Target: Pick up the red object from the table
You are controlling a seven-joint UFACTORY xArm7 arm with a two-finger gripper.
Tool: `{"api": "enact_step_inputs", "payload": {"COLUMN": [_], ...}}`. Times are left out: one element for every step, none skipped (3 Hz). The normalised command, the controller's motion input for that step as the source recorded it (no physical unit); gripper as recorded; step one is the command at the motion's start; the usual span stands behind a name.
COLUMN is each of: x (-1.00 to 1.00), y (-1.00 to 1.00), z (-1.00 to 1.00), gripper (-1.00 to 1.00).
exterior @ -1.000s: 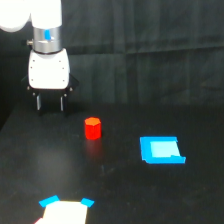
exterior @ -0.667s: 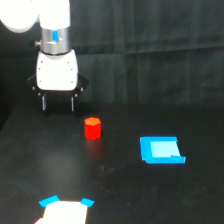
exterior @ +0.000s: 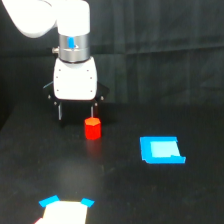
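The red object (exterior: 92,128) is a small bright red-orange block standing upright on the black table (exterior: 125,190), left of centre in the exterior view. My gripper (exterior: 76,111) hangs from the white arm just above and behind the block, a little to the exterior view's left of it. Its two dark fingers (exterior: 60,111) point down and stand apart, open, with nothing between them. The right finger is close to the block's top; I cannot tell if it touches.
A flat blue square piece (exterior: 161,150) lies on the table to the exterior view's right of the block. A white sheet with blue corners (exterior: 65,210) lies at the front edge. A black curtain (exterior: 160,30) hangs behind.
The arm and gripper have moved to the exterior view's right and toward the red block. The block and the blue piece have not moved.
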Motion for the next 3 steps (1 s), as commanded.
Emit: {"api": "enact_step_inputs", "payload": {"x": [0.47, 1.0, 1.0], "y": [-1.0, -1.0, -0.96], "z": [0.17, -1.0, 0.17], "gripper": [1.0, 0.67, 0.91]}}
